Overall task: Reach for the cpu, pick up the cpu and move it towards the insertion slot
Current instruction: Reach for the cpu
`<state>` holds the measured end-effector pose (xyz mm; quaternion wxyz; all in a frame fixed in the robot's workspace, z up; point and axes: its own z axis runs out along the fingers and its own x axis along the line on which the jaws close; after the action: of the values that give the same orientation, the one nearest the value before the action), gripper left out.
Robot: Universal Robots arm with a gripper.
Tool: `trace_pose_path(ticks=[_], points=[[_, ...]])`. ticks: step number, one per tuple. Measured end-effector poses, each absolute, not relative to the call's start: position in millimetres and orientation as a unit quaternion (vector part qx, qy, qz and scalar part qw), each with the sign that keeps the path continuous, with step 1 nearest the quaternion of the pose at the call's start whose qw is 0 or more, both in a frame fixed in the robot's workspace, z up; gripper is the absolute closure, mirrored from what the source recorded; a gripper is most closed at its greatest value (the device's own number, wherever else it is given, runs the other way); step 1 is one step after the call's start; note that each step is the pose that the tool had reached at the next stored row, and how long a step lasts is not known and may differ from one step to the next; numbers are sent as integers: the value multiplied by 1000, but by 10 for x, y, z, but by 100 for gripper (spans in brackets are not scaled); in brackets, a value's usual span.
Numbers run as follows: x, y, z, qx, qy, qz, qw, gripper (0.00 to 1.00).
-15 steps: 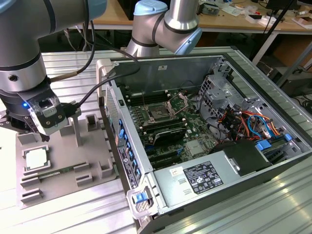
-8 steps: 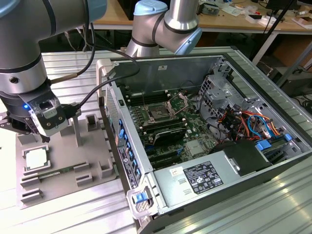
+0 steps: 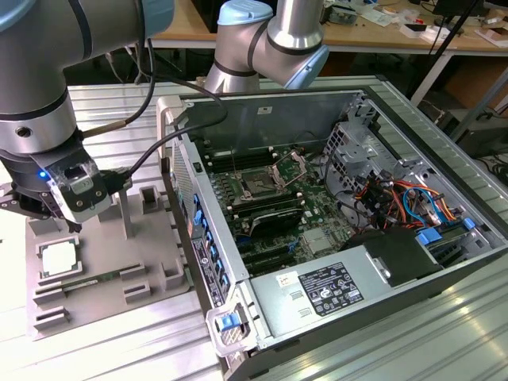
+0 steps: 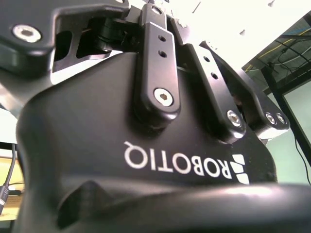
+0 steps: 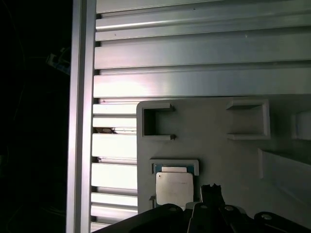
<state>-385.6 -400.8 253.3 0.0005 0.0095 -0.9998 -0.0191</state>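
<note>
So the cpu (image 3: 59,259) lies flat in a recess of the tray (image 3: 111,274) at the exterior view's left, with the gripper (image 3: 44,221) right over it, can't tell if they touch. The open computer case (image 3: 444,262) sits just beside the tray on the exterior view's right, and the insertion slot (image 3: 260,184) is on the motherboard (image 3: 317,210) inside, well apart from the cpu. Tray and case both rest on the slatted table (image 3: 119,349).
</note>
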Motion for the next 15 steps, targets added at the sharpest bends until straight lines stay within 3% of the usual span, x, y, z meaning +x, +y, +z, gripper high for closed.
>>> trace_pose_path(ticks=[15], points=[[-3858,-4009,2488,10,-1000,-19,0,89]])
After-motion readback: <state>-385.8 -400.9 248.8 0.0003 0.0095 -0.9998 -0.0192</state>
